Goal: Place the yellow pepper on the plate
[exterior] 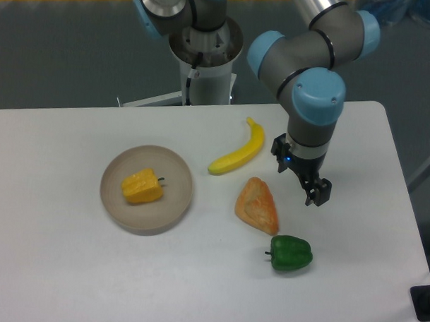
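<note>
Where plate holds it, yellow pepper ribbed, orange-tinged, dark-stemmed.

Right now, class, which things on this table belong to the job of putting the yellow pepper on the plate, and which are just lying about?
Part of the job:
yellow pepper
plate
gripper

Just lying about:
banana
pastry
green pepper

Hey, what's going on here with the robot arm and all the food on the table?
The yellow pepper already lies on the plate, on its side with the stem pointing right. The arm's claw holds nothing and hangs over the table to the right of the pastry, away from the plate. Whether it is open or shut can't be told from this angle. The banana and green pepper lie on the table, untouched.
</note>
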